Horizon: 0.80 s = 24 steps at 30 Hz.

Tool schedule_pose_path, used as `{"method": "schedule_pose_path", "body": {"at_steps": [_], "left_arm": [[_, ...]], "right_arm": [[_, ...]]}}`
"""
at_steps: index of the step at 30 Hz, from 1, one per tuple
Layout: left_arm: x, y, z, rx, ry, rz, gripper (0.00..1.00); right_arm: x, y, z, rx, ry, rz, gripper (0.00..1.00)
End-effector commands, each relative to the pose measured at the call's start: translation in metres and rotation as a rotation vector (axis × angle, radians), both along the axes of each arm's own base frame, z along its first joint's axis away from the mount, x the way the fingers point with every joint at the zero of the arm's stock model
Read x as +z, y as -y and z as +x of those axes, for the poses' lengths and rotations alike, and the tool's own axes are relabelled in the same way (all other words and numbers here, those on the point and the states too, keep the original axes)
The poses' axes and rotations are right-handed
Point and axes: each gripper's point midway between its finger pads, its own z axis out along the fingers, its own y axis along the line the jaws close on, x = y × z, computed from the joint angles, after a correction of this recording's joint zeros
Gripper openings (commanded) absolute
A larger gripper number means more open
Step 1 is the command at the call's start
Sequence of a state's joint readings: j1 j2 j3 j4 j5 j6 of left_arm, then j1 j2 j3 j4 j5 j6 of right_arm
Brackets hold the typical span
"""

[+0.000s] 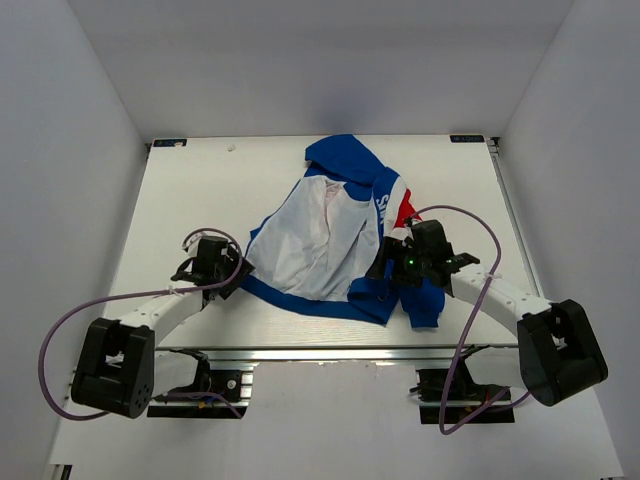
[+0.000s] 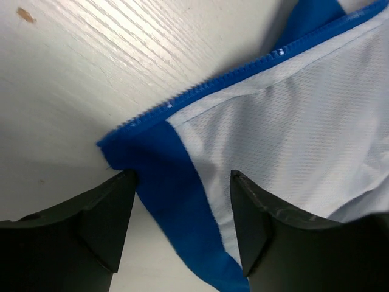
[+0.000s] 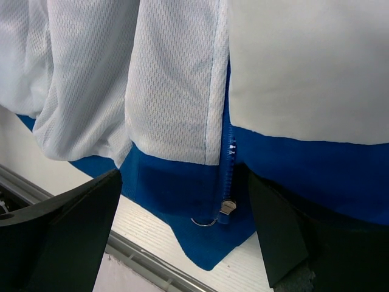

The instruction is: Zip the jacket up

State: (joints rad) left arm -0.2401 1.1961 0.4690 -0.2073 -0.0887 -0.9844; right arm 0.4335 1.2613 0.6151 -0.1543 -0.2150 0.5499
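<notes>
White worktop (image 1: 200, 190) holds the jacket (image 1: 320, 235) spread open in the middle, soft, light and floppy, so it is likely best gripped at its blue bottom corners, where the left hand (image 2: 182, 182) and right hand (image 3: 182, 182) are both open.

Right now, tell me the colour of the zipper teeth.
Blue zipper teeth; clearest in the left wrist view.

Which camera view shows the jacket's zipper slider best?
The right wrist view: the zipper slider, with its ring pull, hangs at the blue hem of the jacket, close and sharp. The left wrist view shows only zipper teeth along a blue edge. The top external view shows the jacket open, with the slider too small to find.
</notes>
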Motion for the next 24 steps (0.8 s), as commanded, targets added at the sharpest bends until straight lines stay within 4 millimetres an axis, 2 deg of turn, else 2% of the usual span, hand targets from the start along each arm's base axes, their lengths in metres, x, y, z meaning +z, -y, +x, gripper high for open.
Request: {"method": "schedule_pose_path", "body": {"at_steps": [1,3,4,7,8,10,13,15,16,17,18,19,21,24], "left_arm": [[-0.02,-0.007,-0.01,0.036,-0.041,0.002,0.71],[-0.02,-0.009,-0.007,0.041,-0.036,0.01,0.63],[-0.017,-0.009,-0.003,0.042,-0.029,0.015,0.46],[-0.012,-0.011,0.006,0.042,-0.012,0.037,0.21],[-0.01,-0.012,0.008,0.043,-0.008,0.046,0.0],[-0.005,-0.014,0.013,0.037,0.006,0.067,0.0],[0.019,-0.01,0.026,0.007,0.085,0.062,0.0],[0.045,-0.008,0.035,-0.03,0.169,0.069,0.0],[0.063,-0.004,0.039,-0.064,0.227,0.067,0.0],[0.065,-0.001,0.04,-0.088,0.236,0.064,0.0],[0.074,0.003,0.04,-0.117,0.269,0.055,0.0],[0.089,0.008,0.043,-0.158,0.328,0.053,0.0],[0.105,0.027,0.04,-0.253,0.361,-0.004,0.0],[0.117,0.054,0.033,-0.372,0.379,-0.014,0.0]], "right_arm": [[0.005,0.0,0.011,-0.033,0.04,-0.001,0.89],[0.003,0.001,0.01,-0.039,0.036,-0.008,0.89],[0.001,0.002,0.01,-0.044,0.033,-0.011,0.89],[-0.002,0.003,0.009,-0.045,0.028,-0.012,0.89],[-0.004,0.003,0.008,-0.044,0.022,-0.016,0.89],[-0.004,0.0,0.008,-0.025,0.022,-0.003,0.89],[0.0,-0.008,0.007,0.009,0.025,0.032,0.85],[0.001,-0.012,0.007,0.024,0.023,0.043,0.8],[0.002,-0.013,0.006,0.031,0.021,0.051,0.74],[0.004,-0.014,0.006,0.034,0.026,0.056,0.69],[0.005,-0.014,0.005,0.033,0.024,0.06,0.63],[0.006,-0.014,0.005,0.029,0.027,0.063,0.43],[0.012,-0.013,0.004,0.013,0.037,0.073,0.12],[0.021,-0.006,0.001,-0.008,0.052,0.053,0.0]]}}
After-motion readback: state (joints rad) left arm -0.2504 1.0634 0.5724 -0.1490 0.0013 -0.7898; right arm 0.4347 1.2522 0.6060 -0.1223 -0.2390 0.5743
